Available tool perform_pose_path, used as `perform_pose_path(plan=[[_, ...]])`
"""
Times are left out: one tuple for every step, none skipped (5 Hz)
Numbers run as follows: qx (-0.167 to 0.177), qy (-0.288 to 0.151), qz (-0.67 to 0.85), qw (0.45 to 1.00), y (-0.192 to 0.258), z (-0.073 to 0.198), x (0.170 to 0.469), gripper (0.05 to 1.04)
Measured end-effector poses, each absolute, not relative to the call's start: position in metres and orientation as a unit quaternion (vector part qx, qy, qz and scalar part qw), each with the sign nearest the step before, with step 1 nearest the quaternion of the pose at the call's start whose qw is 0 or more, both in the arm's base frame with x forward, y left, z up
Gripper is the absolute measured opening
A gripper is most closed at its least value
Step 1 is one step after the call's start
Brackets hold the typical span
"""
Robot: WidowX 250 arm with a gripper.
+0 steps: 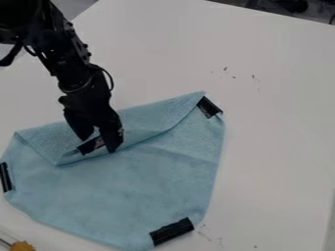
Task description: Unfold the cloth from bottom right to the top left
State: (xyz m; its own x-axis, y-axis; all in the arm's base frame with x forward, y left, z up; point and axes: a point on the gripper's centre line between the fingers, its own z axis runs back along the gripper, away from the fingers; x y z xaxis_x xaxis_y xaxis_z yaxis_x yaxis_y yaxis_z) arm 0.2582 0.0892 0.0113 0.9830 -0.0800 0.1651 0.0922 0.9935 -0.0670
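A pale, smooth tabletop (275,98) with small dark scuffs spreads under the work, and dark objects (288,6) stand behind its far edge. In the camera view, the black arm comes in from the upper left, and its gripper (99,142) hangs over the folded part of the cloth, released, its two fingers apart on either side of a glossy black tape strip (91,145). The soft, light blue cloth (134,188) lies beneath and around it, a nubbly flap (147,117) turned over in a slanting fold, the flatter layer broadening below. More black strips mark its rim: right of the gripper (208,107), left and lower (6,177), and well below to the right (171,231).
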Motion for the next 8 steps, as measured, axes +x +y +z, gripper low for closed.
perform_pose_path(plan=[[-0.039,-0.085,-0.045,0.995,0.09,0.012,0.259,0.875],[-0.04,-0.084,-0.048,0.995,0.09,0.011,0.258,0.571],[-0.041,-0.081,-0.044,0.995,0.089,0.009,0.255,0.288],[-0.039,-0.08,-0.044,0.995,0.09,0.009,0.255,0.124],[-0.021,-0.077,-0.072,0.994,0.099,0.02,0.265,0.062],[0.011,-0.089,-0.127,0.988,0.118,0.042,0.298,0.057],[0.023,-0.078,-0.172,0.982,0.137,0.048,0.328,0.057],[0.007,-0.066,-0.197,0.978,0.158,0.033,0.351,0.057]])
